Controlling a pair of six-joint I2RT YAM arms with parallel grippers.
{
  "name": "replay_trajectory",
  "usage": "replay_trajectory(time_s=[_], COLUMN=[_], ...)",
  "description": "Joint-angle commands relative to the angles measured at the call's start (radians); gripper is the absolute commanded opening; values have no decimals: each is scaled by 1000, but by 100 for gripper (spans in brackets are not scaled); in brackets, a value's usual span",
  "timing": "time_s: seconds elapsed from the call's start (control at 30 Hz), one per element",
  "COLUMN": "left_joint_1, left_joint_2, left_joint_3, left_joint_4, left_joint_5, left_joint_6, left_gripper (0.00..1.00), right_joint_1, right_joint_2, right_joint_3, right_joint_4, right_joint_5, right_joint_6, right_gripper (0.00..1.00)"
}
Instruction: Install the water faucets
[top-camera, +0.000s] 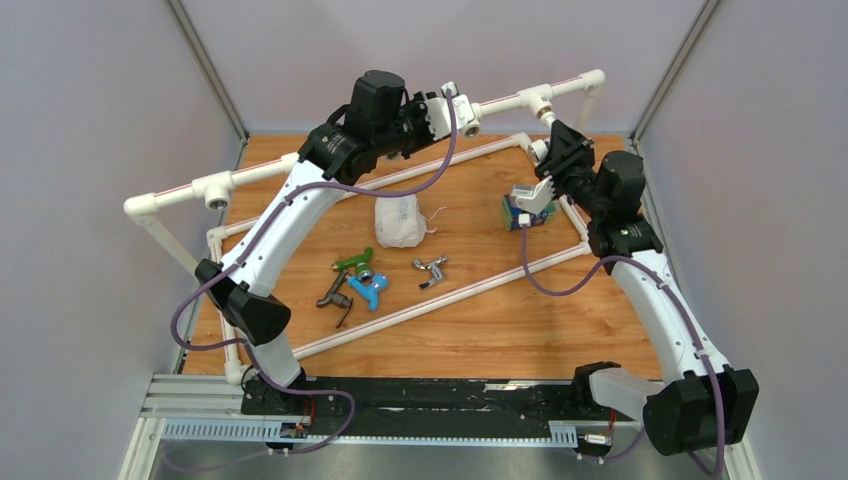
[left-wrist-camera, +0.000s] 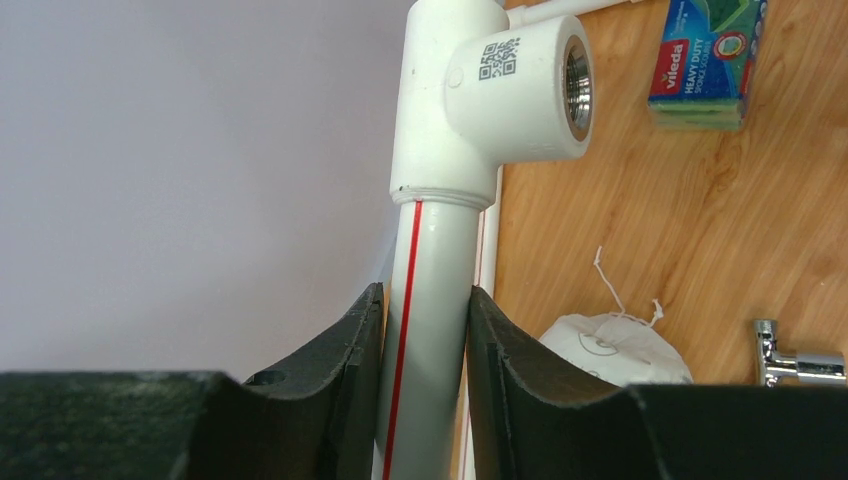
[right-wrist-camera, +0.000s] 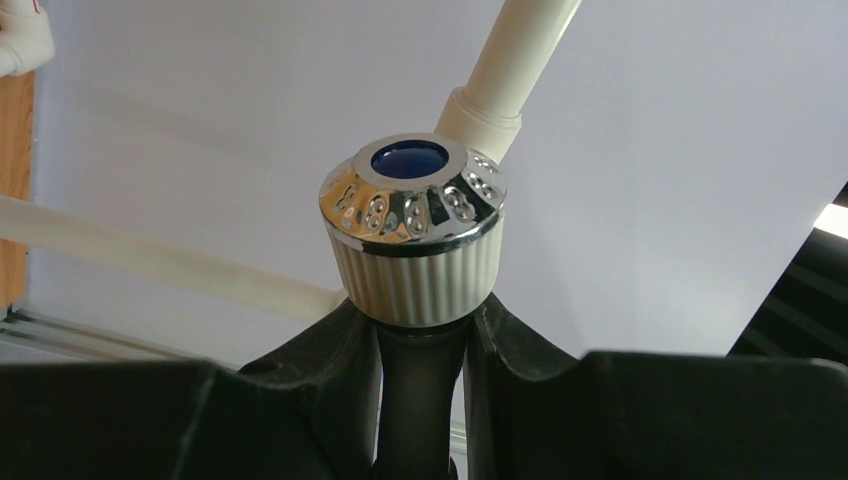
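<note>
My left gripper (left-wrist-camera: 425, 345) (top-camera: 437, 112) is shut on the white red-striped pipe (left-wrist-camera: 428, 270) of the raised frame, just below a tee fitting (left-wrist-camera: 500, 90) with an open threaded socket. Close under another tee (top-camera: 541, 101) on the same pipe, my right gripper (right-wrist-camera: 420, 385) (top-camera: 553, 138) is shut on the neck of the white faucet (right-wrist-camera: 413, 240), which has a ribbed knob and a chrome cap with a blue centre. On the wooden table lie the green faucet (top-camera: 352, 261), blue faucet (top-camera: 371, 289), dark grey faucet (top-camera: 335, 297) and chrome faucet (top-camera: 431, 268) (left-wrist-camera: 800, 365).
A white drawstring bag (top-camera: 400, 222) (left-wrist-camera: 615, 350) sits mid-table and a sponge pack (top-camera: 522, 212) (left-wrist-camera: 705, 60) lies to its right. A low white pipe frame (top-camera: 450, 298) surrounds them. A third tee (top-camera: 215, 190) is on the raised pipe's left end. Grey walls enclose the table.
</note>
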Motion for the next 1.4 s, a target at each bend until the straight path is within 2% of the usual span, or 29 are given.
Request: replay_trajectory(time_s=[0.0,0.33,0.6,0.73,0.9,1.37], left_joint_1=[-25,-27,-39,-42,-44,-48], left_joint_2=[-20,-35,-35,-40,-46,-52], left_joint_3=[-58,-64,-69,-67,-78,-84], left_joint_4=[-225,-213,-210,-210,-208,-208], left_joint_5=[135,127,123,118,110,110], left_joint_6=[-32,-36,-41,-43,-41,-43], left_gripper=[0,0,0,0,0,0], right_joint_1=[-58,1,12,11,24,26], right_joint_2=[48,59,65,57,50,122], right_joint_3=[10,36,28,-62,-100,68], right_joint_4=[88,82,89,149,178,203], right_joint_5=[126,92,66,88,40,-1], right_joint_6=[-67,-74,137,163,260,556], right_gripper=[0,0,0,0,0,0])
